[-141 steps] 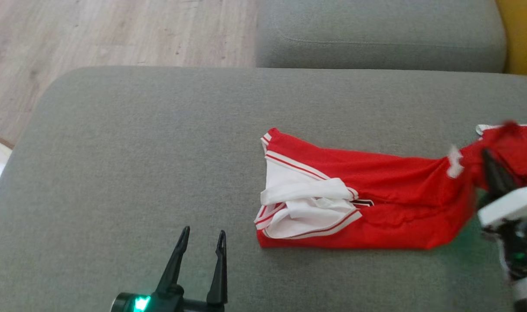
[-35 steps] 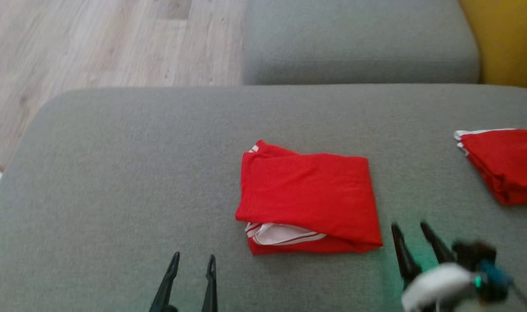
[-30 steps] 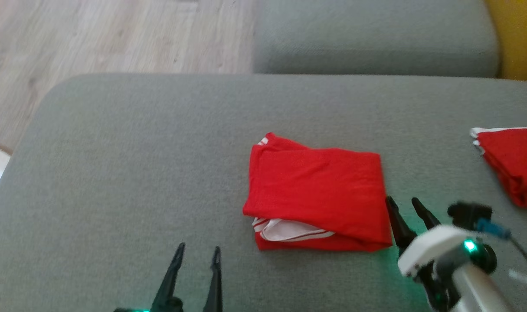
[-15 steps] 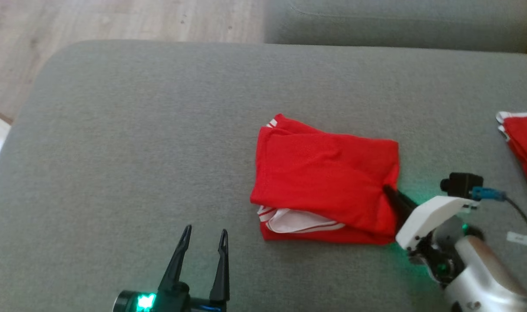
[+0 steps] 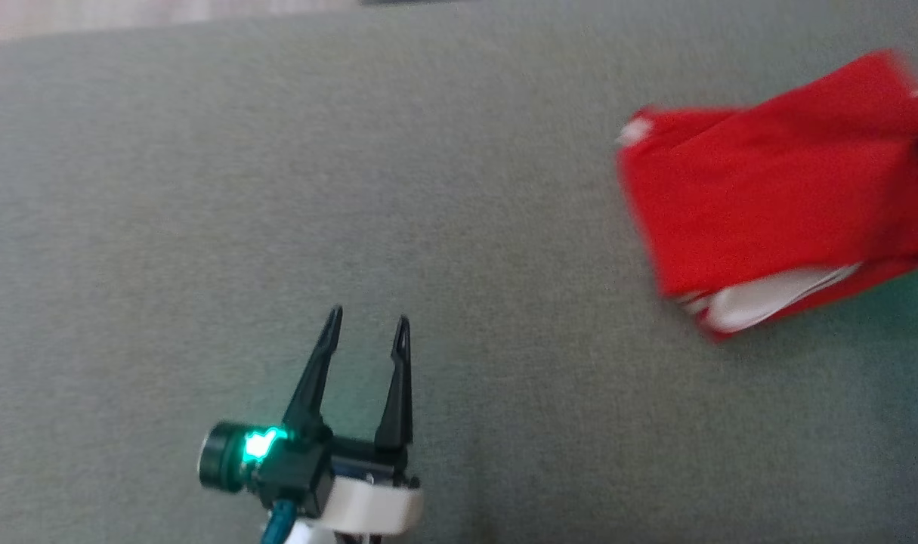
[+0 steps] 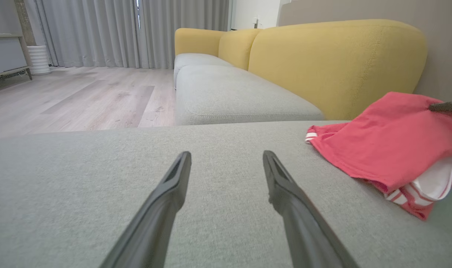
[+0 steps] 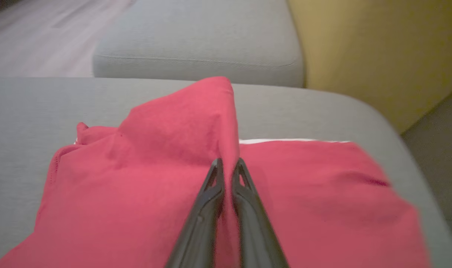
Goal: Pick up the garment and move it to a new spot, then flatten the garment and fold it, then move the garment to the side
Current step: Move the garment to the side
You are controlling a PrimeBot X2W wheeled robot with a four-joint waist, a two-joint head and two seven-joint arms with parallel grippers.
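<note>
Garment, head view: folded red, white trim showing, blurred, at far right of the grey sofa seat; probably being shifted aside.
Left gripper, head view: fingers spread, empty, well apart from it; likely just waiting.
Left wrist view: near edge touches the seat, far side lifted; yellow backrest behind.
Right gripper, right wrist view: clenched on a peaked red fold, a pinch that should move the layers together.

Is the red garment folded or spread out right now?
Folded: the red garment sits in stacked layers, white lining peeking out; the right gripper is shut on one raised edge.
</note>
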